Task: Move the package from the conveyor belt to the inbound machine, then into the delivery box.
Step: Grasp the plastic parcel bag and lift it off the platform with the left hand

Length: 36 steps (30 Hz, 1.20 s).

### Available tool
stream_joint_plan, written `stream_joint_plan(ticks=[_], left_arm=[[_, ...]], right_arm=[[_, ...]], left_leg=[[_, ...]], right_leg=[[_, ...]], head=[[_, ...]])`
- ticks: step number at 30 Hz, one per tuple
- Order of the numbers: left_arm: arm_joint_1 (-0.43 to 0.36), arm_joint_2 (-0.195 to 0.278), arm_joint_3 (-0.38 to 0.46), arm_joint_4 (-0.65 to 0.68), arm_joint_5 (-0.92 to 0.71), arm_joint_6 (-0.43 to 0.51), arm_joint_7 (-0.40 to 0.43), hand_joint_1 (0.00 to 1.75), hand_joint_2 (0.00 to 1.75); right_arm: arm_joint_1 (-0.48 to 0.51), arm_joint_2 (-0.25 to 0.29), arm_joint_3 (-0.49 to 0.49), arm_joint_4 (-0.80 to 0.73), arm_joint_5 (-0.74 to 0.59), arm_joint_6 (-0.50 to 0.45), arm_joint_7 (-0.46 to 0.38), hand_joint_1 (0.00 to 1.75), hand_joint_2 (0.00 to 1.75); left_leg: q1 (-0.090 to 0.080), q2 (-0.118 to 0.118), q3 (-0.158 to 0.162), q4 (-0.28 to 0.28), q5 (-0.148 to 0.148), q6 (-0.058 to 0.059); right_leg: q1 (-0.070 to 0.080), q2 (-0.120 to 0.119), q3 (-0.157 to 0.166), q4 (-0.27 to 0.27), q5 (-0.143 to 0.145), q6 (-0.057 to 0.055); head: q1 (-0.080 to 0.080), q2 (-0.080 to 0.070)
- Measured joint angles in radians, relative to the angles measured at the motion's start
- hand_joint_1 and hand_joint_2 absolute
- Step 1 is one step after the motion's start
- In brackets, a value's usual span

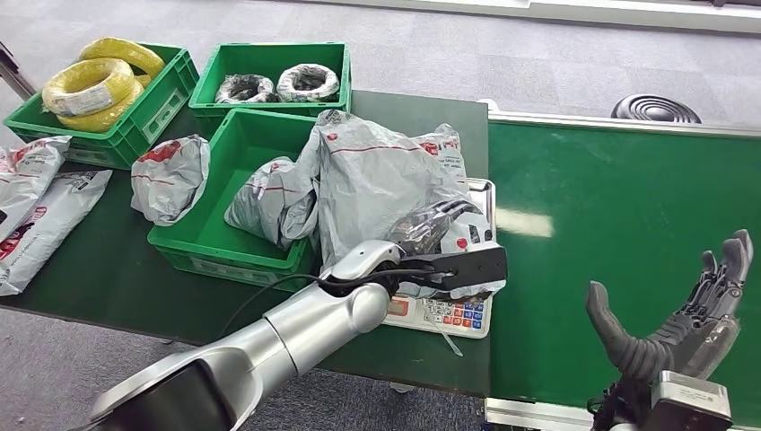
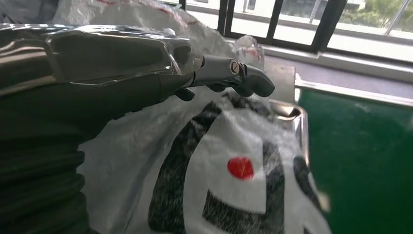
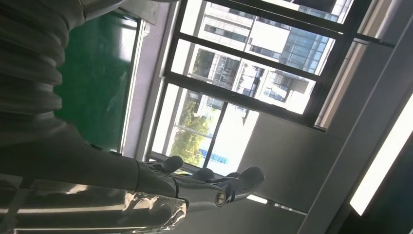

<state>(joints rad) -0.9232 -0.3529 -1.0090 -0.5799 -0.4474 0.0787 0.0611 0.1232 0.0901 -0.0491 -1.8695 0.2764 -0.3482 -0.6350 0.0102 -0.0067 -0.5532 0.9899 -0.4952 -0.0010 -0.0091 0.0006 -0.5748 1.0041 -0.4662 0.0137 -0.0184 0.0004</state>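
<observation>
Over on the scale [image 1: 449, 310], the grey package [image 1: 381, 184] is lying draped partly over the rim of the green bin [image 1: 224, 247], and your left robot hand [image 1: 431, 229] is right on top of it, fingers extended over the plastic, though I can't tell if it's actually pinching it. The bag's long side runs away from you toward the bin. The right robot hand [image 1: 686, 310] sits spread and empty over the conveyor belt [image 1: 628, 224], well apart, so the left is clearly nearer for the lift.
</observation>
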Motion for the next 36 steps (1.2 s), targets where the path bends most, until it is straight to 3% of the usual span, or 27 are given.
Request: stream_joint_plan(ticks=[5, 7, 11, 19, 23, 36], left_arm=[[-0.001, 0.000, -0.095, 0.071, 0.007, 0.015, 0.084, 0.00, 1.75], [-0.001, 0.000, -0.120, 0.095, -0.004, 0.016, 0.121, 0.11, 1.75], [-0.003, 0.000, -0.164, 0.147, -0.028, 0.002, 0.180, 1.65, 1.75], [-0.024, -0.007, -0.201, 0.200, -0.034, -0.005, 0.200, 1.75, 1.75], [-0.026, -0.008, -0.197, 0.212, 0.001, 0.013, 0.162, 1.75, 1.75], [-0.059, -0.004, -0.051, 0.258, 0.126, -0.040, 0.044, 1.72, 1.75]], right_arm=[[0.012, 0.010, 0.019, -0.024, 0.006, 0.003, 0.000, 0.00, 1.75], [0.012, 0.013, 0.026, -0.027, 0.006, 0.005, 0.000, 0.00, 1.75], [0.010, 0.022, 0.037, -0.028, 0.009, 0.006, 0.000, 0.00, 1.75], [0.010, 0.029, 0.051, -0.029, 0.012, 0.004, 0.003, 0.00, 1.75], [0.010, 0.029, 0.052, -0.029, 0.012, -0.005, 0.006, 0.00, 1.75], [-0.004, 0.023, 0.065, -0.016, -0.002, -0.019, 0.015, 0.00, 1.75]], left_leg=[[0.000, 0.000, 0.000, 0.000, 0.000, 0.000], [0.000, 0.000, 0.000, 0.000, 0.000, 0.000], [0.000, 0.000, 0.001, 0.000, 0.000, 0.000], [0.000, 0.000, 0.004, 0.000, 0.000, 0.000], [0.000, 0.000, 0.005, 0.000, 0.000, 0.000], [0.000, 0.000, 0.006, 0.000, 0.001, 0.000]], right_leg=[[0.000, 0.000, 0.000, 0.000, 0.000, 0.000], [0.000, 0.000, 0.000, 0.000, 0.000, 0.000], [0.000, 0.000, 0.001, 0.000, 0.000, 0.000], [0.000, 0.000, 0.004, 0.000, 0.000, 0.000], [0.000, 0.000, 0.006, 0.000, 0.000, 0.000], [0.000, 0.000, 0.006, 0.000, 0.000, 0.000]], head=[[0.000, 0.000], [0.000, 0.000], [0.000, 0.000], [0.000, 0.000], [0.000, 0.000], [0.000, 0.000]])
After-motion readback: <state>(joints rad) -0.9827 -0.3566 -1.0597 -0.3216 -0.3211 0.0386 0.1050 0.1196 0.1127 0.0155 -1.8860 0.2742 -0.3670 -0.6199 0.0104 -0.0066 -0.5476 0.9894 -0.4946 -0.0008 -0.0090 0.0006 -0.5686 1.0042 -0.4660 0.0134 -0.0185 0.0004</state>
